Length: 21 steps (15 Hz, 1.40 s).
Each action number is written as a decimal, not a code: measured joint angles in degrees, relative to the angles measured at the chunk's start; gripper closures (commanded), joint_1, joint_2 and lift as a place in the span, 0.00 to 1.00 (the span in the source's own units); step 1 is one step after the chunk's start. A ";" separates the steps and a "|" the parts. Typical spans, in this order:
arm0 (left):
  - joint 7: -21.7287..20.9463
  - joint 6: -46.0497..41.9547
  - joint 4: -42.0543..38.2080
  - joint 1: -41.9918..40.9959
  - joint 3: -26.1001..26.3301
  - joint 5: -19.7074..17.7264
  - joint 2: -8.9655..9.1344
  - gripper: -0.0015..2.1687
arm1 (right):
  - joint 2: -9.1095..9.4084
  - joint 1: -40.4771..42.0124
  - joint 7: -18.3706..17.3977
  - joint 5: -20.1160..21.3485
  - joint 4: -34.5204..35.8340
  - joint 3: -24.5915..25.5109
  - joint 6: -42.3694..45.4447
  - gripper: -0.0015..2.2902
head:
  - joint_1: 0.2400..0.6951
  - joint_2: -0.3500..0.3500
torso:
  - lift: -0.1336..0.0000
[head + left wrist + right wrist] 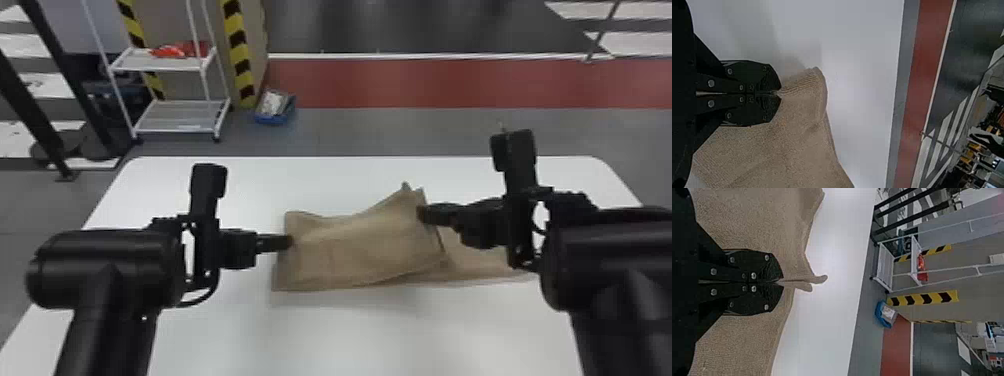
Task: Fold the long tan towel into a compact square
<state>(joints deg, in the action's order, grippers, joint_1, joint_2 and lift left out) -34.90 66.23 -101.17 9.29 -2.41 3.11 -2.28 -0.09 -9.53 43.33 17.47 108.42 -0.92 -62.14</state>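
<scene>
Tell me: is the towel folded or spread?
Partly folded. The towel is gripped by the left pincer and right pincer, and a lower layer runs out rightward from under its upper one.

- White, smooth-topped counter (350,340) with rounded far corners, spreading beneath the left and right jaws and beyond them on the far side.
- Long tan cloth towel (350,250) on it, pinched by both sets of jaws and doubled over between them; its lower layer runs out beneath the right jaws.
</scene>
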 measured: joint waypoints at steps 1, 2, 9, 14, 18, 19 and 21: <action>0.01 -0.05 0.00 -0.03 -0.06 0.06 -0.03 0.88 | 0.00 -0.02 -0.05 0.32 -0.96 0.43 1.12 0.66 | 1.00 0.52 | 0.07; 0.00 -0.12 0.00 -0.06 -0.13 0.10 -0.05 0.84 | 0.00 -0.13 -0.08 0.66 -2.09 0.95 2.31 0.66 | 1.00 0.51 | 0.07; -0.17 -0.30 -1.28 -1.03 -0.81 -0.13 -0.10 0.02 | -0.01 -0.69 -0.16 2.53 -5.96 1.65 4.97 0.66 | 1.00 0.49 | 0.07; -1.23 -0.17 -2.54 -1.39 -2.83 -0.04 -0.94 0.02 | 0.00 1.94 0.66 1.23 0.45 1.89 -1.02 0.66 | 1.00 0.52 | 0.07; -1.31 -0.17 -3.36 -2.04 -3.38 -0.13 -1.26 0.02 | 0.00 2.58 1.19 0.41 4.20 3.97 -3.86 0.66 | 1.00 0.52 | 0.07; -1.38 -0.17 -3.56 -2.22 -3.47 -0.17 -1.30 0.02 | 0.00 2.59 1.15 0.41 4.20 4.44 -3.75 0.66 | 1.00 0.52 | 0.07; -1.50 -0.17 -3.84 -2.49 -3.93 -0.37 -1.32 0.02 | 0.00 2.40 1.15 -0.30 4.89 5.41 -4.40 0.66 | 1.00 0.51 | 0.07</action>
<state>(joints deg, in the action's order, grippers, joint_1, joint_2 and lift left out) -36.41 66.06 -105.01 6.80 -6.34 2.75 -3.60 -0.09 -7.13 44.47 17.17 113.31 4.50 -66.54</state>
